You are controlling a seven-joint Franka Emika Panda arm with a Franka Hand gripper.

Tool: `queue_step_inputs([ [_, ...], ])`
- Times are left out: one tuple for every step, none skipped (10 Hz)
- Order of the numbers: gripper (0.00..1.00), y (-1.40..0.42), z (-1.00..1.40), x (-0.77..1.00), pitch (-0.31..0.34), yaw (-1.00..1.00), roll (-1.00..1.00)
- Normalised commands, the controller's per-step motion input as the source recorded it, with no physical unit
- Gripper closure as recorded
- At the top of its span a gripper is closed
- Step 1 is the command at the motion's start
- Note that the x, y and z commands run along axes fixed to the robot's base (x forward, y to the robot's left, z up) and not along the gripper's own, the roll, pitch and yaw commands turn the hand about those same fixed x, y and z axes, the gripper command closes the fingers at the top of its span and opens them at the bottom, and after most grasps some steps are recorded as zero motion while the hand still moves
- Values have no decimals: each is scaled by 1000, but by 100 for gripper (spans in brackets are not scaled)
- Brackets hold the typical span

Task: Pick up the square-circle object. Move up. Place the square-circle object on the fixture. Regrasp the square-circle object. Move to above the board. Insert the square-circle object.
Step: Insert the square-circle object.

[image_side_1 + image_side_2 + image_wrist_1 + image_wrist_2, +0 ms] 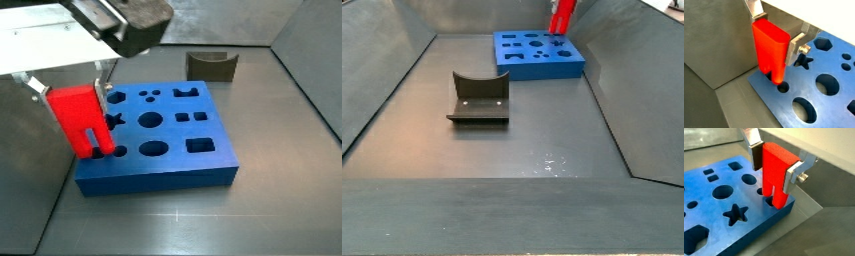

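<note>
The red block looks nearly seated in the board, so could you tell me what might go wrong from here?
1. The red block, clamped in the gripper, has its pegs at holes beside the blue board's edge; slight misalignment could jam them.
2. A jammed push might shove the board.

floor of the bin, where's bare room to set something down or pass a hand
Free: the wide grey floor in front of the dark olive-grey fixture, and the strip between that fixture and the thick blue board. Crowded: the board's corner, where the claw holds the bright red plastic block with its pegs at the holes.
</note>
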Motion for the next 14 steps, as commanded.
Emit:
queue_step_inputs([
  [100,0,0,-51,-246,0,0],
  [100,0,0,0,-163,0,0],
  [100,0,0,0,-74,0,13],
  [100,0,111,283,-47,0,7],
  [100,151,66,637,0,0,0],
  [100,231,0,803,0,-11,0],
  [100,389,0,926,39,0,0],
  [100,63,0,471,51,43,0],
  [100,-60,0,0,0,0,47],
  [100,-294,-231,-26,0,89,223],
  [100,-277,-89,-3,0,114,173],
  [100,0,-17,0,0,0,0],
  [100,-43,-114,-189,0,120,110],
  [100,0,-37,-71,0,194,46],
])
